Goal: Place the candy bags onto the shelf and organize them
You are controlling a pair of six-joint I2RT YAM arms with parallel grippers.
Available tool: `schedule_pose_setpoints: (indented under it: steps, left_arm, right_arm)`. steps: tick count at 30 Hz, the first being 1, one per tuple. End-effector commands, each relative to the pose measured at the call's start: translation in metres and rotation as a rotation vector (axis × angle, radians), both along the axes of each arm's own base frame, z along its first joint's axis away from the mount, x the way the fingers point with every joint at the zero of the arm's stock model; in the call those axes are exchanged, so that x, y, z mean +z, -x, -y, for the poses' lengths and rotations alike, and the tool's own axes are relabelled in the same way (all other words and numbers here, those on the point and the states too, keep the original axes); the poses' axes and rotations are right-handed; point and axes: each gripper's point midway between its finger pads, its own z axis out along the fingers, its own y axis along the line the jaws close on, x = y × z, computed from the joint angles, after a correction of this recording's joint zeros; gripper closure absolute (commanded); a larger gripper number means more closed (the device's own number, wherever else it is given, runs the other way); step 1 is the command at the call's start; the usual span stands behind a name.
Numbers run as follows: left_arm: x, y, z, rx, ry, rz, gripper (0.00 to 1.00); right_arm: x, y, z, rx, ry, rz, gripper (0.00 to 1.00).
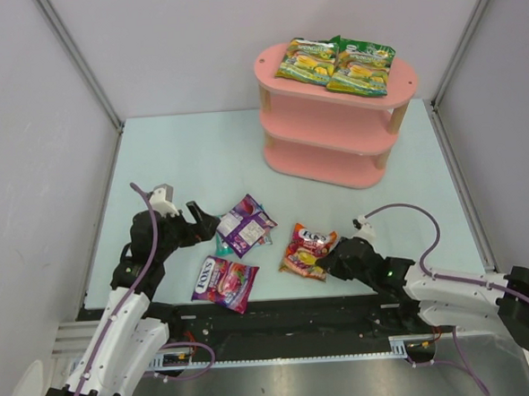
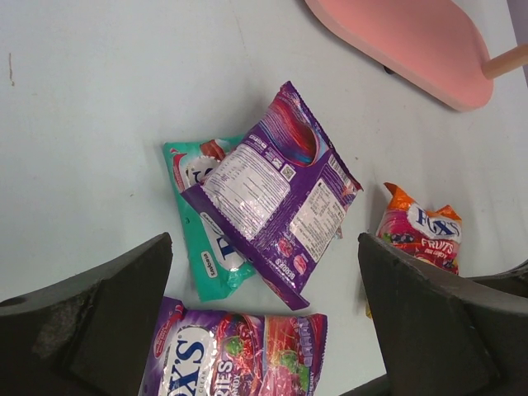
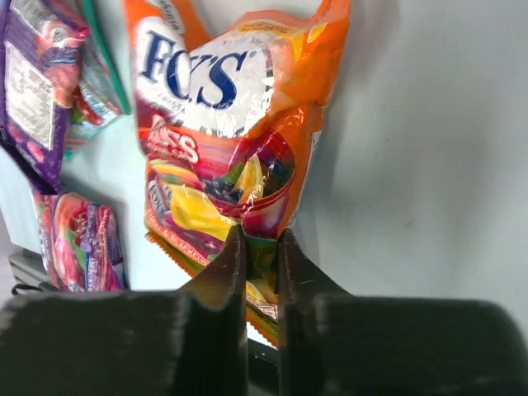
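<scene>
Firmly nipping the near hem of the orange-red candy bag (image 3: 231,124), the right end effector (image 3: 262,239) has its fingers pressed almost together on the thin seam. That is probably because the flat pouch, lying on the table (image 1: 181,158), has that edge within the arm's easy reach. The left end effector (image 1: 205,221) hovers spread wide beside the purple candy bag (image 2: 272,198), which lies label-side up across a teal candy bag (image 2: 198,206); it grips nothing. A second purple bag (image 1: 225,281) rests face up near the left arm. Two green-yellow candy bags (image 1: 308,61) lie side by side on the top board of the pink shelf (image 1: 270,72), well apart from the rest, suggesting matching colours are being grouped, with four bags left to place.
</scene>
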Motion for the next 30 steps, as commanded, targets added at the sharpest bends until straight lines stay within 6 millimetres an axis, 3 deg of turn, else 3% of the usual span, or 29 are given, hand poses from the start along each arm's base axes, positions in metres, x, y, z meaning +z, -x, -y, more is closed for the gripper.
schedule_pose_setpoints:
  steps: [1, 8, 15, 16, 17, 19, 23, 30]
  left_arm:
    - [0.009, -0.001, 0.007, -0.025, 0.028, 0.034, 0.0]
    - [0.009, -0.001, 0.008, -0.031, 0.031, 0.033, 0.0]
    - [0.007, -0.002, 0.009, -0.036, 0.031, 0.025, 0.0]
    - [0.008, -0.001, 0.009, -0.039, 0.032, 0.028, 0.0]
    - [0.007, -0.001, 0.01, -0.04, 0.033, 0.024, 0.0]
    - [0.008, -0.002, 0.01, -0.04, 0.034, 0.026, 0.0]
    - [0.006, -0.002, 0.01, -0.043, 0.034, 0.021, 0.0]
    - [0.005, -0.002, 0.012, -0.051, 0.037, 0.014, 0.0]
  right_arm:
    - [0.034, -0.019, -0.003, -0.013, -0.032, 0.153, 0.97]
    - [0.091, -0.056, 0.013, -0.001, 0.009, 0.461, 1.0]
    - [0.116, -0.104, 0.029, -0.017, -0.044, 0.586, 1.0]
    - [0.129, -0.113, 0.029, -0.028, -0.07, 0.636, 1.0]
    - [0.121, -0.123, 0.033, -0.04, -0.054, 0.623, 1.0]
    - [0.132, -0.136, 0.031, -0.026, -0.068, 0.675, 1.0]
    - [0.134, -0.169, 0.026, -0.018, -0.048, 0.722, 1.0]
    - [0.152, -0.201, 0.015, 0.004, -0.058, 0.849, 1.0]
